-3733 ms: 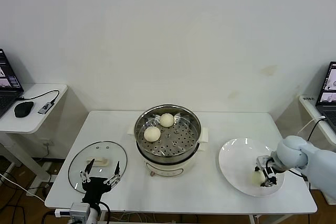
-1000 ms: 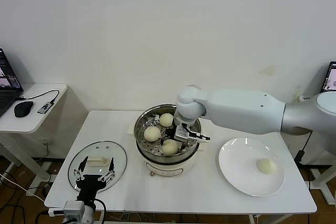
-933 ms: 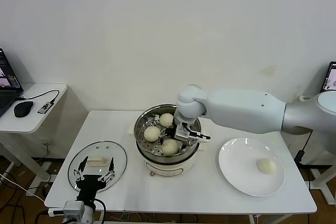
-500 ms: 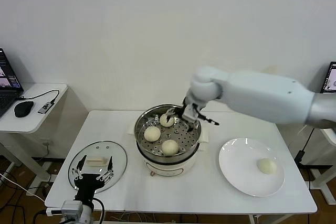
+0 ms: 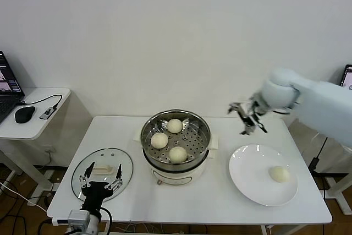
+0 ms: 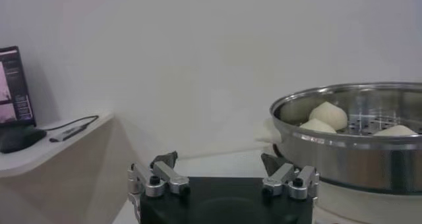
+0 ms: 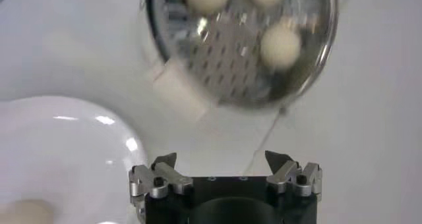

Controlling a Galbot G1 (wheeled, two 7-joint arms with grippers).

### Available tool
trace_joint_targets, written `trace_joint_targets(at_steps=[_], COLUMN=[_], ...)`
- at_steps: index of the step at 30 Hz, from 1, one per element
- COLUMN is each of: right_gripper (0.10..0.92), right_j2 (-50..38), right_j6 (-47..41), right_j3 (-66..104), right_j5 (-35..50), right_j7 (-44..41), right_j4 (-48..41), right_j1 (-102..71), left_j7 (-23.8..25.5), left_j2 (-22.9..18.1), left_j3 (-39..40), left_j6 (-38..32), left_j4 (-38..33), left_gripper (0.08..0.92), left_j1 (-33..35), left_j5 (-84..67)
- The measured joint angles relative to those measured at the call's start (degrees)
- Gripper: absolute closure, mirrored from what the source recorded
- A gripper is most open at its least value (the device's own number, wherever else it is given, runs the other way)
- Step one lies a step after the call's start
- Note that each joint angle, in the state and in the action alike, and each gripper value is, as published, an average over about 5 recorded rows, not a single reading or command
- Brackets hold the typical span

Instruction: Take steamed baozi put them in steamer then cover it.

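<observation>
Hovering empty with fingers spread wide, the right hand is hanging between steamer and plate; one bun below it is cut off at the edge.

no readable text, labels, brands or numbers anywhere
</observation>
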Motion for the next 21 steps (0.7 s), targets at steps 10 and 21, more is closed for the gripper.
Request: trace_joint_targets(at_steps=[10,21], right_gripper=[0.203,0.203], right_j2=[-8.77,-9.44], right_j6=[-1.49,-0.77], right_j3=[21.56,34.84], right_j5=[-5.53,-11.57], right_j7=[-1.36,-1.74], right_j4=[-1.80,-6.58], right_j1=[-26.17,-43.06], left_j7=[0.00,-0.01], left_j2=[0.35,0.13], left_j3=[-0.01,0.07], left_j6=[0.00,-0.05], left_j4=[0.58,0.78], left_gripper=[0.177,0.177], left_j1=[0.23,0.66], left_j5=[0.23,0.65])
